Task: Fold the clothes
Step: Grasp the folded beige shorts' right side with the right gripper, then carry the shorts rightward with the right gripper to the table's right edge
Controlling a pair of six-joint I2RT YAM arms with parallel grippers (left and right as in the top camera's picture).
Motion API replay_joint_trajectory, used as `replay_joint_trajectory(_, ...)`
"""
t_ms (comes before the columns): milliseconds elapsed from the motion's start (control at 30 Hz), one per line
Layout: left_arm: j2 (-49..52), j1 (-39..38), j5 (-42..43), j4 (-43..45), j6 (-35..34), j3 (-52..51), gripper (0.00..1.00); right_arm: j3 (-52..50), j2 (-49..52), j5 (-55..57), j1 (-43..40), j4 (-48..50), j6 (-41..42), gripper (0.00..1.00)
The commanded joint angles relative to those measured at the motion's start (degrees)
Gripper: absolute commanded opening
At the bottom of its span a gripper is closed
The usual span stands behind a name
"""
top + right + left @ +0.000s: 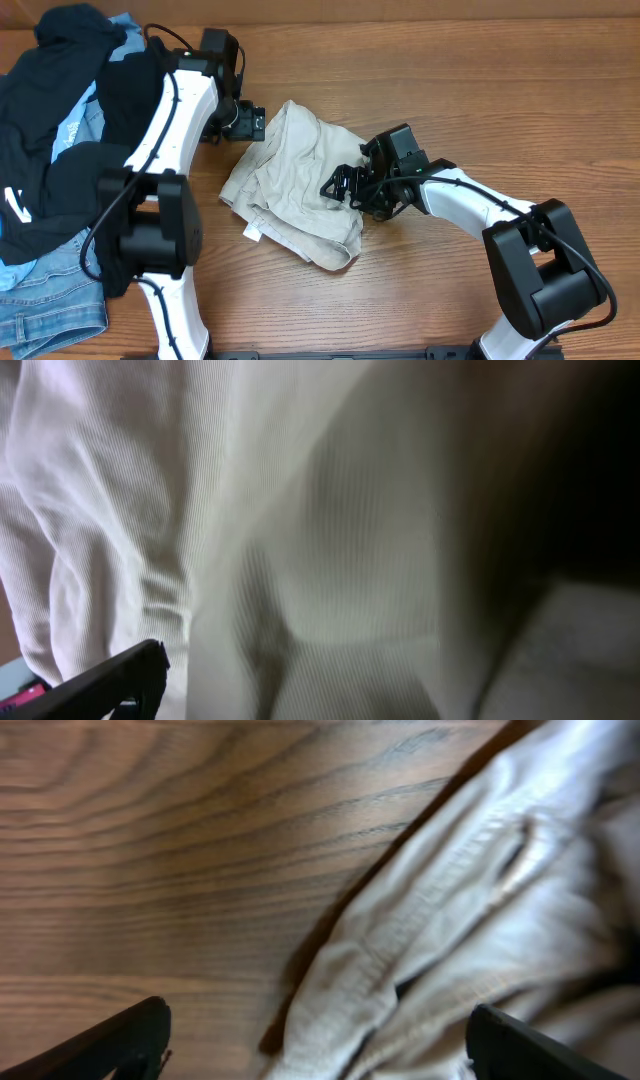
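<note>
The light beige khaki shorts (295,190) lie crumpled in the middle of the table, with a small white tag (251,234) at the front edge. My left gripper (250,122) is at the shorts' far left corner. In the left wrist view its jaws (320,1055) are wide open, with the shorts' waistband (440,910) lying between them. My right gripper (345,187) is at the shorts' right edge. In the right wrist view the cloth (330,530) fills the frame; only the left finger (110,682) shows, set wide, and the other finger is hidden behind cloth.
A pile of other garments lies at the left: black ones (60,120), a light-blue one (75,128) and denim (45,305) at the front left corner. Bare wooden table (450,90) stretches behind and to the right of the shorts.
</note>
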Motion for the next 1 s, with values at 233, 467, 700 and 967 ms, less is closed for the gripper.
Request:
replay_joint_trajectory(233,12.4,0.9,2.2,-0.2,0.6,0.3,0.82,-0.3,1.9,3.0,0.6,2.8,1.6,0.98)
replay_joint_trajectory(467,12.4,-3.1,7.4,-7.8,0.7,0.3,0.76,-0.3,1.9,2.6,0.6,7.3,1.6,0.75)
replay_joint_trajectory(700,12.4,-3.1,7.4,-9.7,0.7,0.3,0.77,-0.3,1.9,1.3,0.6,9.7,1.3,0.04)
replay_joint_trajectory(967,2.1,-3.1,6.3,-16.7,0.9,6.9,0.84,7.5,-8.1,18.3,-17.0,-13.4,-12.5,0.04)
